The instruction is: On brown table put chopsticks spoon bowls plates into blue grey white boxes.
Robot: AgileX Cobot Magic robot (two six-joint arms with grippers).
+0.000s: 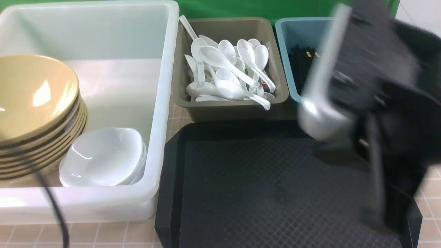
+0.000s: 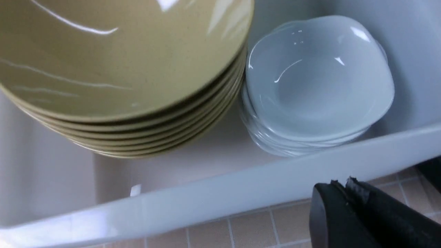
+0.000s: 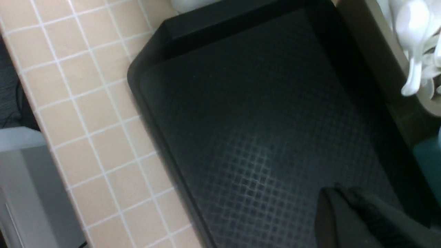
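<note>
- The spoons [image 1: 224, 75] lie heaped in the grey box [image 1: 234, 106], scoops up. Most have the scoop to the far left and the handle running to the near right, so their long axes cross the box on a slant. One leans in the far-left corner with its handle over the rim.
- The heap looks dropped in rather than laid. The high walls keep the curved handles from sliding out.
- The chopsticks [image 1: 301, 65] are a dark bundle in the blue box [image 1: 286, 34]. Their long axis seems to run roughly far to near, but blur and the right arm [image 1: 396, 86] hide much of it.
- The bowls [image 1: 34, 93] sit nested in a stack, tilted toward the middle, in the white box [image 1: 162, 103]. The plates [image 1: 103, 155] are stacked just beside them at the near wall. Nesting saves room and steadies each pile.
- The tray [image 1: 258, 189] on the table [image 1: 113, 234] carries nothing, so the sorting looks finished or nearly so.
- The left gripper [image 2: 339, 184] has its jaws pressed together and holds nothing. It is over the table, just outside the white box's wall.
- The right gripper [image 3: 336, 193] is nearly closed, most likely on something thin, over the tray floor.
- A pale streak [image 1: 322, 117] across the right arm is too smeared to name.
</note>
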